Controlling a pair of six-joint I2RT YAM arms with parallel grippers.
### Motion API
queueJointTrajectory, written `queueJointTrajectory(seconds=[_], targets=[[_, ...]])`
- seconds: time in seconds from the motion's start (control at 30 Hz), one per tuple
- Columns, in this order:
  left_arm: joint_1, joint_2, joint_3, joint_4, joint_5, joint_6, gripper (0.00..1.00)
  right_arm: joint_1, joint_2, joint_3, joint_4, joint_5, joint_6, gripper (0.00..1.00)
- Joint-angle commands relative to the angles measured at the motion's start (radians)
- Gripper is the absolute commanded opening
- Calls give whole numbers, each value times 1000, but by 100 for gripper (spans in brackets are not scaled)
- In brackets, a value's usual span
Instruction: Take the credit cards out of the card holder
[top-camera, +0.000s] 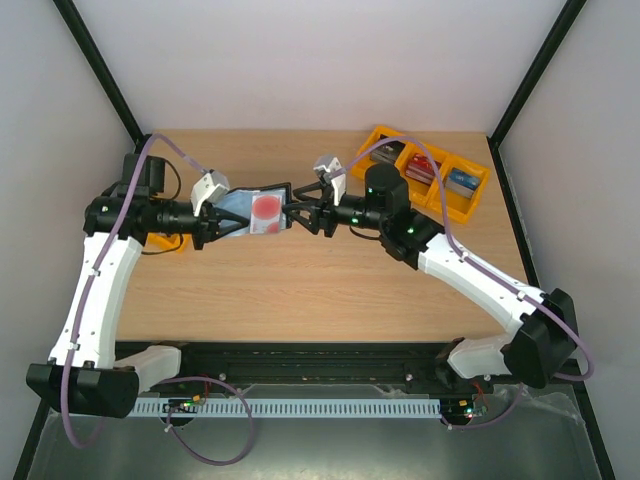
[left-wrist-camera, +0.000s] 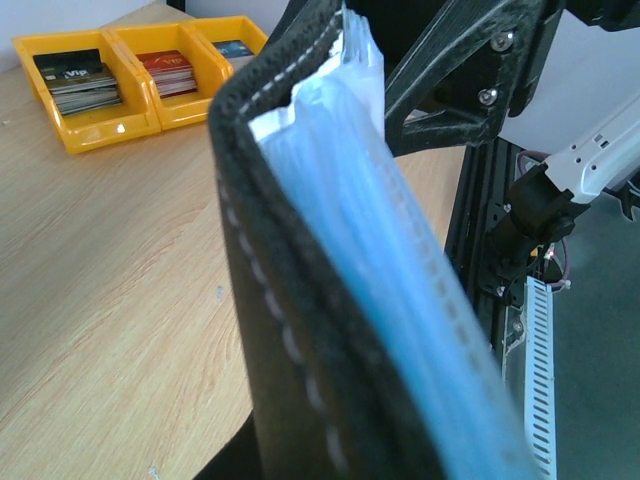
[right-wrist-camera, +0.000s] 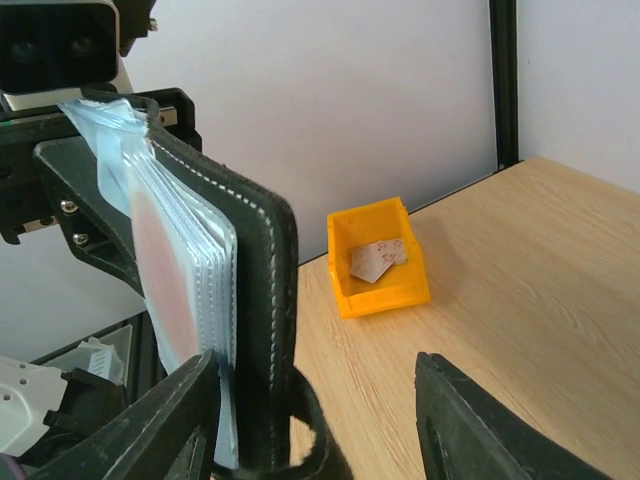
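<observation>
Setting: a wooden table (top-camera: 330, 280) inside a booth with plain white walls (top-camera: 300, 60) and black corner posts.
Card holder: the black stitched case (top-camera: 240, 205) is off the table, in the air between the two arms at mid-table. It stands open, its blue clear pockets (left-wrist-camera: 400, 300) fanned out.
Card: a pale card with a round red blotch (top-camera: 266, 211) sits inside a clear pocket, facing up towards the overhead camera. From the right wrist it shows as a pink patch behind the plastic (right-wrist-camera: 165, 280).
Left gripper: (top-camera: 218, 218) clamped tight on the left end of the holder and carrying it.
Right gripper: (top-camera: 300, 214) at the holder's right edge with its jaws spread apart. The black cover (right-wrist-camera: 255, 280) stands between the fingers, just beside one finger (right-wrist-camera: 190, 420), with a clear gap to the other (right-wrist-camera: 470, 420). Nothing is pinched.
Trays: a row of yellow trays (top-camera: 470, 200) at the far right corner holds stacks of dark, red and blue cards (left-wrist-camera: 80, 85).
Small bin: a single yellow bin (right-wrist-camera: 385, 295) on the left side of the table, near the wall, holds loose cards (right-wrist-camera: 378, 260), pale in colour.
</observation>
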Motion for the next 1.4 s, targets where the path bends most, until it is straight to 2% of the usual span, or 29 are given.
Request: queueJointTrajectory(seconds=[0.0,0.3,0.6,0.93,1.1,1.37], targets=[[0,-25,4,-14,47,21,2,3,22,1,55,-32,35,53],[1,-20,10,-18,49,26,2,2,12,5,-28,46,-6,56],[1,-20,5,-18,49,26,2,7,43,22,9,-38,29,61],[3,-21,3,-19,54,26,2,10,54,45,19,-32,23,66],[3,-23,5,-22,53,31,2,-4,15,42,-31,45,-25,65],[3,-24,6,-24,51,32,2,-6,18,42,-43,26,-24,65]])
